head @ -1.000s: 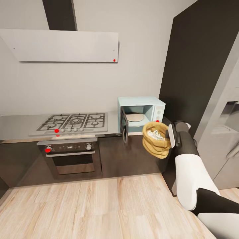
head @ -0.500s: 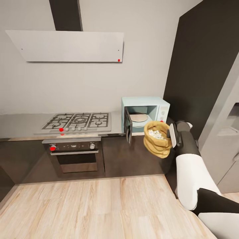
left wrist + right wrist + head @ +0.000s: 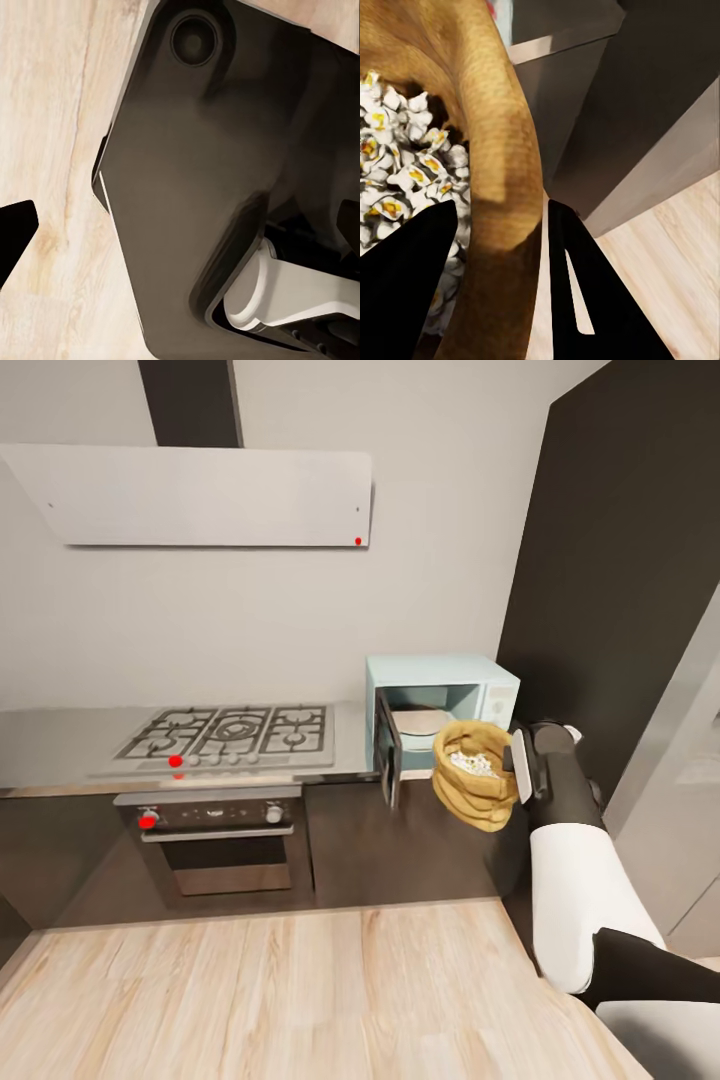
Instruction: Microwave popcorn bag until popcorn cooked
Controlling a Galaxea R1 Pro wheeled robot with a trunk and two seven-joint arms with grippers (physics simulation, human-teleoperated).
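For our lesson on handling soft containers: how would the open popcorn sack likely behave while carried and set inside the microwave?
The sack looks soft and creased, so it probably sags rather than staying stiff. Its mouth is open on the popcorn, so tilting may spill some. The right tool pinches only the rim, so the sack might swing.

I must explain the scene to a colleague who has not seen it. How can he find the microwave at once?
Follow the long grey countertop past the gas hob to its end by the tall dark cabinet. There stands the microwave, a small pale blue-white box with its door swung open. Unlike the dark built-in oven under the hob, it sits on top.
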